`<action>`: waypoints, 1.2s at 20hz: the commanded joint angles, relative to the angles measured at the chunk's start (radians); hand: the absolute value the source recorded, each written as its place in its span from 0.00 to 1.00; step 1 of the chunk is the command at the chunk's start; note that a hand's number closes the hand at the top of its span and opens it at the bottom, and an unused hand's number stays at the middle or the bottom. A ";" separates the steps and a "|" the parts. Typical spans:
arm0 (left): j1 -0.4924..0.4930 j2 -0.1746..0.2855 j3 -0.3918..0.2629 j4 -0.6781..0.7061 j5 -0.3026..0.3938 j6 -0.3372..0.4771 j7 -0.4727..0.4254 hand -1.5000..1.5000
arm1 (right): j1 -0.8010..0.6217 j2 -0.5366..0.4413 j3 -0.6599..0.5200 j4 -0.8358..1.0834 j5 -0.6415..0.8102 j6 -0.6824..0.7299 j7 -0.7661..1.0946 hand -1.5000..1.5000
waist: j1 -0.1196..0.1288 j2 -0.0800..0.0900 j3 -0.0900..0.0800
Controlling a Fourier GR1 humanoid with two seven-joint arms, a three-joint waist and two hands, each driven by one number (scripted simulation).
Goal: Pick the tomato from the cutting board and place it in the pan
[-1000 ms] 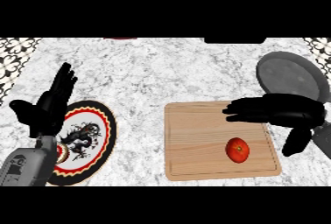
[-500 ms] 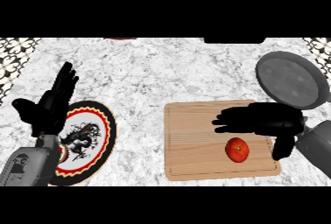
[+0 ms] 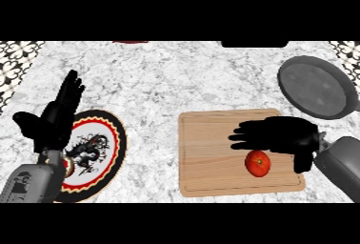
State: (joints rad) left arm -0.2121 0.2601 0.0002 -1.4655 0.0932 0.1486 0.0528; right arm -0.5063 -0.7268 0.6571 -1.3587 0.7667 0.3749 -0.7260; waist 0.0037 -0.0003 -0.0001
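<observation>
One view: the head view, looking steeply down at the marble counter [image 3: 175,81].
Tomato, place: the tomato [image 3: 258,163] lies on the right half of the cutting board [image 3: 207,157], toward its near edge, with bare wood around the part that shows.
Pan: the pan [image 3: 316,90] sits at the far right, just past the board's far right corner, and nothing shows inside it.
Right hand: the right hand [image 3: 281,136] hovers over the board on the tomato's far side. Its fingers stretch out to the left and its thumb hangs down at the tomato's right. It is spread apart and closed on nothing.
Left hand: the left hand [image 3: 56,119] rests at the left above the patterned plate [image 3: 116,138], fingers straight and up, holding nothing.
Handling: the tomato is probably light, with a smooth skin that may slip. It is soft enough to bruise, and being round it can roll on the flat wood.
Hold: it is best taken across its widest middle, fingers on the left flank and thumb on the right, curling under a little.
Long axis: the tomato looks slightly longer than wide, with the length running near to far.
Pointing: a small stem spot shows near the tomato's top middle, so the stem end faces up.
</observation>
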 commanded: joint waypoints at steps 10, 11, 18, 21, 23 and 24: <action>-0.032 -0.021 0.051 0.028 -0.019 -0.032 0.023 0.50 | 0.062 0.103 -0.062 0.015 0.225 0.048 -0.023 0.00 | -0.002 0.000 0.000; 0.039 -0.028 0.030 -0.033 -0.031 -0.032 0.004 0.50 | 0.076 0.130 -0.040 0.048 0.257 -0.001 -0.027 0.00 | 0.001 0.000 0.000; -0.099 -0.033 0.065 0.070 -0.044 -0.033 0.042 0.50 | 0.087 0.147 -0.067 0.070 0.350 0.019 -0.051 0.00 | -0.004 0.001 0.000; 0.010 -0.027 0.061 -0.028 -0.022 -0.075 0.046 0.50 | 0.148 0.189 -0.042 0.047 0.397 0.003 -0.012 0.00 | -0.001 -0.001 0.000; -0.031 -0.057 0.052 0.053 -0.065 -0.041 -0.030 0.50 | 0.105 0.222 -0.043 0.026 0.398 0.111 0.008 0.00 | -0.005 0.000 0.000; -0.035 -0.050 0.045 -0.001 -0.068 -0.033 0.025 0.50 | 0.136 0.246 0.007 0.133 0.447 -0.041 -0.034 1.00 | 0.000 0.001 0.000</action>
State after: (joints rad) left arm -0.2474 0.2180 0.0511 -1.4466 0.0420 0.1089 0.0700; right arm -0.4032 -0.5217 0.6260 -1.2682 1.1524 0.3699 -0.7302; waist 0.0027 -0.0002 -0.0003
